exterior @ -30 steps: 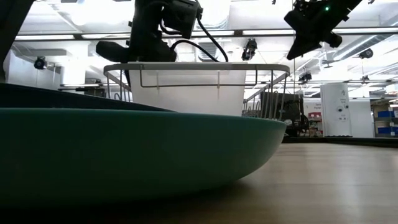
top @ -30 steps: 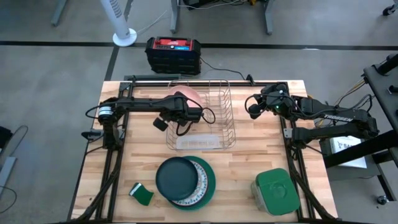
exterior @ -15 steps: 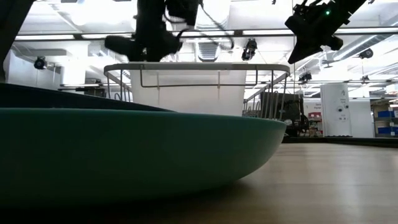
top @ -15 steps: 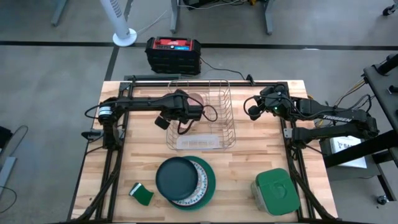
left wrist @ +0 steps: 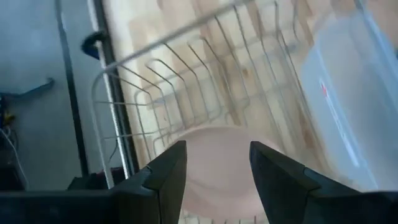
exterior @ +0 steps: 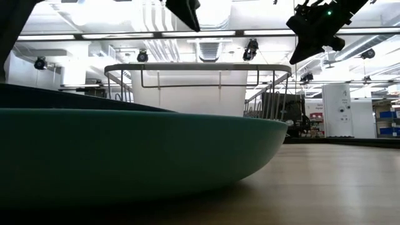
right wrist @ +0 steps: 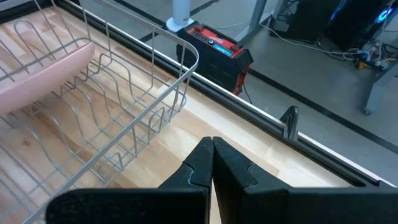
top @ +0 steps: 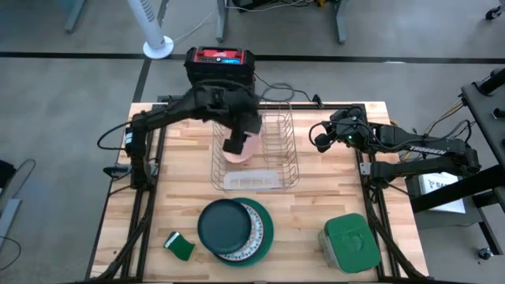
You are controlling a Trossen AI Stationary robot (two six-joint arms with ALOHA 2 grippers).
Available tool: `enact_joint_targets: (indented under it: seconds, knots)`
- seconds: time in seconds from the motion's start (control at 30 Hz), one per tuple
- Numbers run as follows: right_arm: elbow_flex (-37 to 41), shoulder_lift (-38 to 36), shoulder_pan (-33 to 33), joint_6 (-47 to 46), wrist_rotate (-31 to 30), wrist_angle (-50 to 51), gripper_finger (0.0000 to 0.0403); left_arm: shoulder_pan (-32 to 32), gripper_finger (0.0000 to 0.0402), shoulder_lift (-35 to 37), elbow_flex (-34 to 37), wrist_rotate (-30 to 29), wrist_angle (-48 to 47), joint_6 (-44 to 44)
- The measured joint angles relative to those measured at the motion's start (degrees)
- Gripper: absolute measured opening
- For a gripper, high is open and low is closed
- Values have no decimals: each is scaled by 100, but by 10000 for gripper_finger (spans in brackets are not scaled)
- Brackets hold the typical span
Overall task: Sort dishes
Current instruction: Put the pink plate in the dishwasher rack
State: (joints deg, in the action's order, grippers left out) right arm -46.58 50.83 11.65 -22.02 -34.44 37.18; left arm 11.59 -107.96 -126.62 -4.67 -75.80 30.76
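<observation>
Wooden desk [top: 166, 197] fills the centre of the high view. Wire rack [top: 272, 126] stands at upper centre, with the pink plate [top: 241, 150] inside it at its left part. Left gripper [top: 235, 144] hangs above that plate, fingers [left wrist: 168, 171] apart and holding nothing. At lower centre, the dark teal plate [top: 224, 226] lies on the ornamented plate [top: 254, 223], which lies on the green plate [top: 267, 233]. Right gripper [top: 321, 140] waits at right of the rack, fingers together, empty.
</observation>
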Motion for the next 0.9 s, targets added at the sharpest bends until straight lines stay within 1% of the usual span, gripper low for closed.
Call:
enact_joint_targets:
  seconds: [0.07, 0.13, 0.27, 0.4, 0.5, 0.57, 0.73, 0.9]
  knots:
    - [1, 0, 0, 2, 2, 13, 0, 6, 165, 0, -51, 16, -6, -12]
    - [3, 0, -1, 2, 3, 28, 0, 5, 165, 0, -2, 45, -3, 193]
    - [20, 0, 0, 0, 7, 31, 0, 26, 165, -75, 299, 373, 18, 979]
    - [29, -4, 0, 0, 40, 40, 0, 173, 165, -265, 681, 370, 263, 1714]
    - [29, -7, 1, -2, 48, 42, 0, 362, 165, -345, 935, 368, 512, 2435]
    - [29, -7, 1, -31, 52, 46, 0, 516, 165, -393, 1056, 373, 686, 2750]
    - [29, -7, -1, -57, 63, 47, 0, 944, 165, -617, 1024, 399, 737, 3015]
    - [29, -7, 1, -59, 62, 38, 0, 1218, 165, -953, 716, 858, 756, 2907]
